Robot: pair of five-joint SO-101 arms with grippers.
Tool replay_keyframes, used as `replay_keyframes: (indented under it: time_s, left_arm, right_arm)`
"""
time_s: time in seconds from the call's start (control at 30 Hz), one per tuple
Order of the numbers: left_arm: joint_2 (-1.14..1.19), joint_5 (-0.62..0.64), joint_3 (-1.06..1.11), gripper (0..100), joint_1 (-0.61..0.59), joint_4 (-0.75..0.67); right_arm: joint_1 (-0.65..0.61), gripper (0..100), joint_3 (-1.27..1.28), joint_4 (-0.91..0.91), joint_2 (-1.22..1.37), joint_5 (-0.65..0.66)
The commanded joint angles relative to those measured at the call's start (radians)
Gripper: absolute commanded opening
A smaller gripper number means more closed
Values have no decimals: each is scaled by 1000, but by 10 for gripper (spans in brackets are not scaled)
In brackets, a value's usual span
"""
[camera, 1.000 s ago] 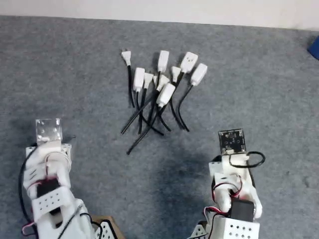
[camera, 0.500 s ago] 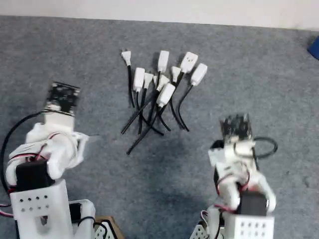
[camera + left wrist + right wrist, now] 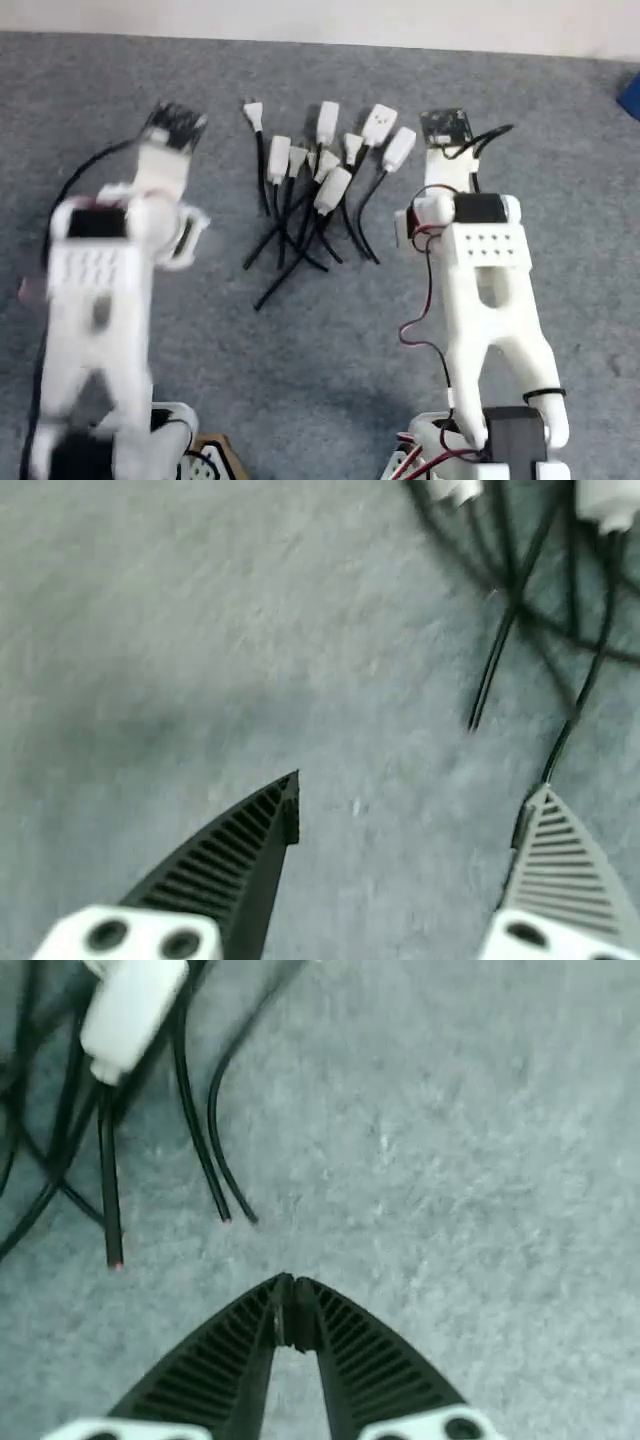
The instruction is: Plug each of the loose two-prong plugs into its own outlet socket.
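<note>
The white 2-prong plugs and sockets (image 3: 325, 160) lie in 1 loose cluster at 12 o'clock on the grey surface (image 3: 560, 220). Their black cords (image 3: 300, 240) cross and fan toward 6 o'clock.

The left arm (image 3: 100, 270) is at 9 o'clock of the cluster. The left gripper (image 3: 417, 785) has its fingers (image 3: 240, 850) apart over bare surface, near the cord ends.

The right arm (image 3: 480, 260) is at 3 o'clock. The right gripper (image 3: 290, 1290) has its fingers pressed together, holding nothing, near the black cord ends.
</note>
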Motion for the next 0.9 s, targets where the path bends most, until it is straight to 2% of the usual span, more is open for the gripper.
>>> replay_keyframes:
  time_s: [0.0, 0.17, 0.3, 0.43, 0.63, 0.87]
  left_arm:
    - [335, 6, -343, 341, 94, -23]
    - [688, 5, -725, 344, 170, 9]
    - [929, 0, -993, 343, 170, 63]
    - [1144, 0, -1233, 341, 166, 103]
    - [1409, 0, -1547, 341, 171, 149]
    - [1589, -2, -1761, 331, 168, 192]
  right_arm:
    - [-10, 10, -62, 64, -38, -12]
    - [22, 10, 137, 39, -159, 63]
    - [64, 10, 366, -81, -263, 114]
    - [61, 10, 515, -136, -363, 110]
    - [65, 10, 582, -131, -490, 112]
    - [62, 10, 639, -128, -588, 114]
